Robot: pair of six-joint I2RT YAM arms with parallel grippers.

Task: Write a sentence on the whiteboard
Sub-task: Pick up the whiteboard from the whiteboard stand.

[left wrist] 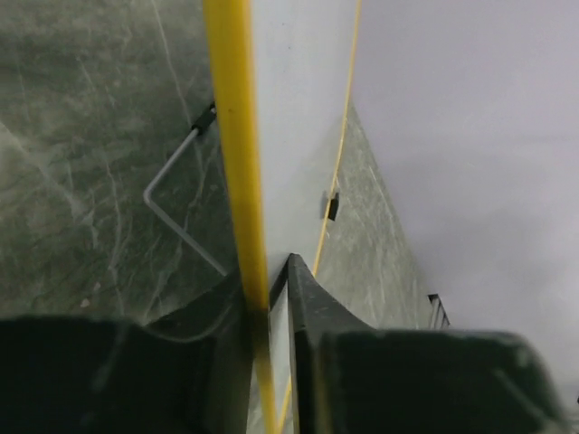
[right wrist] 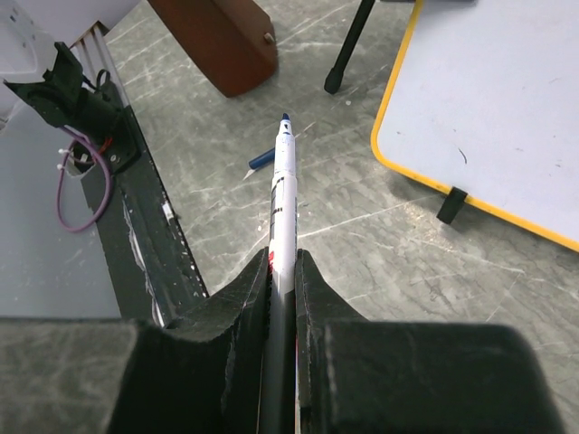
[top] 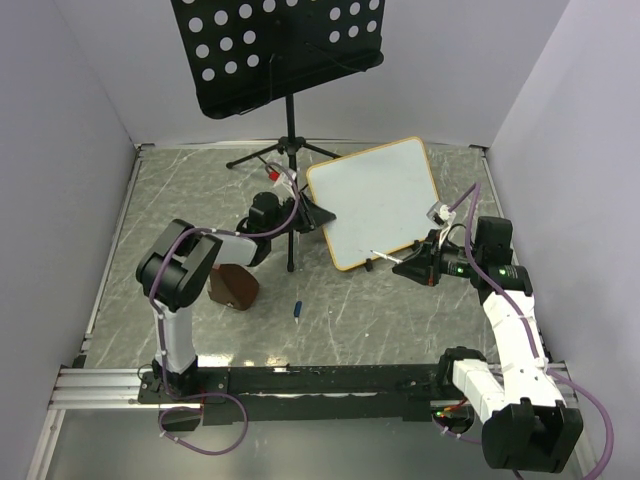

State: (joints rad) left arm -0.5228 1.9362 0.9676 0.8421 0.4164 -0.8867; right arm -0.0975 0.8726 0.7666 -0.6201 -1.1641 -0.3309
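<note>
- My left gripper (left wrist: 262, 282) is clamped on the board (left wrist: 298, 108) at one side edge, and the yellow frame runs straight down between my fingers.
- My right gripper (right wrist: 282, 264) is clenched along the marker (right wrist: 283, 194), nib pointing away from me.
- What looks like its blue cap (right wrist: 261, 160) lies on the table (top: 400, 320).
- The board stands tilted at mid-table, just beside the stand (top: 290, 150) and its legs. I see no writing on its face.
- I judge the board light, thin and stiff, with a slick face, so pen pressure would likely slide or tip it.
- The frame is the place to hold it, never the face, with my grip bracing against the marker's push.
</note>
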